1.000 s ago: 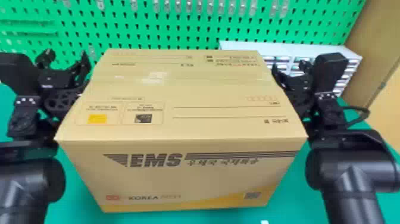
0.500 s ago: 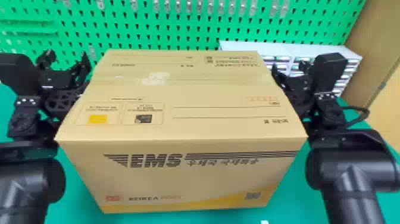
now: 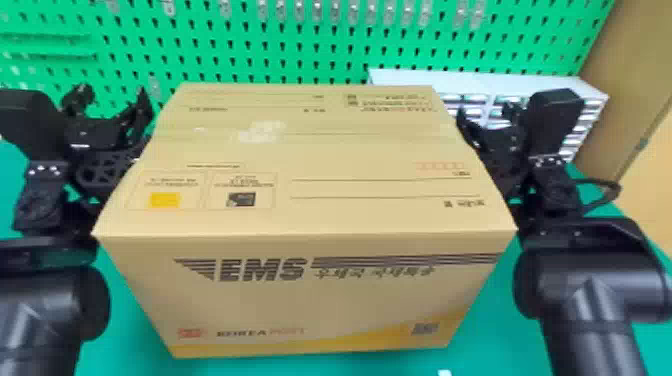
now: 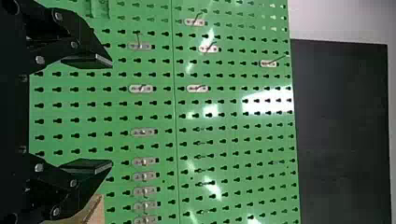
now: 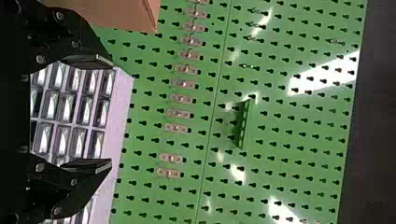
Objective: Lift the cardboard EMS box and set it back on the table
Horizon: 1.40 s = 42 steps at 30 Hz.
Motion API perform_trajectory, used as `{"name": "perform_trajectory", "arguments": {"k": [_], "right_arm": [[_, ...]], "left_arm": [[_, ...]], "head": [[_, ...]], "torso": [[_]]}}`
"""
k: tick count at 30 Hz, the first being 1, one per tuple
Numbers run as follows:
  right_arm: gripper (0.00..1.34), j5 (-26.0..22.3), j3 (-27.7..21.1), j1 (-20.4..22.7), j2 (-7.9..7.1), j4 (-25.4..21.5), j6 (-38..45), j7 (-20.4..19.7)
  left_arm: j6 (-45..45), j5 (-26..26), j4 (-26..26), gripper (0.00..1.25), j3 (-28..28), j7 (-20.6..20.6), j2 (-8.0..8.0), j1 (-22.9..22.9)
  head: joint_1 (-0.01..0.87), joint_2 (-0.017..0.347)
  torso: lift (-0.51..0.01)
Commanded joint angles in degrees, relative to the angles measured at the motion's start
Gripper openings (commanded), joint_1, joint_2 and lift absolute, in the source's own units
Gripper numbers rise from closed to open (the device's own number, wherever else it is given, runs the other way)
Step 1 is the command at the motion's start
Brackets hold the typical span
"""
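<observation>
The cardboard EMS box (image 3: 310,295) stands upright between my two arms in the head view, with its closed, printed top tilted into sight. At its left side is my left gripper (image 3: 111,102), and at its right side my right gripper (image 3: 486,117). Both grippers' lower parts are right beside the box walls; whether they touch is hidden. In the left wrist view, my left gripper (image 4: 111,113) is open with nothing between its fingers, a box corner (image 4: 96,212) beside it. Likewise open and holding nothing, my right gripper (image 5: 111,113) has a box edge (image 5: 126,14) beside it in the right wrist view.
Green table surface (image 3: 480,345) surrounds the box's lower part; I cannot tell whether its base rests there. Behind stands a green pegboard (image 3: 310,55) with hooks. A white drawer cabinet (image 3: 415,79) is at the back right, near a tan panel (image 3: 635,75).
</observation>
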Motion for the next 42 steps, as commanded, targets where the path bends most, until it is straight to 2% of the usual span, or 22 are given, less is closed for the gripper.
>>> {"name": "perform_trajectory", "arguments": {"k": [1,18,34,42], "right_arm": [[0.83,0.0,0.0,-0.1,0.01,0.0,0.0,0.0],[0.83,0.5,-0.3,0.2,0.1,1.1,0.5,0.0],[0.83,0.6,-0.7,1.1,-0.69,6.9,-0.5,0.0],[0.83,0.4,-1.0,1.5,-0.96,8.2,-0.5,0.0]], "left_arm": [[0.0,0.0,0.0,0.76,0.0,0.0,-0.01,0.0],[0.7,-0.6,0.3,0.76,0.5,0.2,-0.01,0.4],[0.6,-0.6,5.6,0.76,1.5,0.3,-0.01,1.7],[0.7,-0.6,7.6,0.76,1.6,0.3,-0.01,1.7]], "head": [[0.678,-0.014],[0.678,-0.014],[0.678,-0.014],[0.678,-0.014]], "torso": [[-0.092],[-0.092],[-0.092],[-0.092]]}}
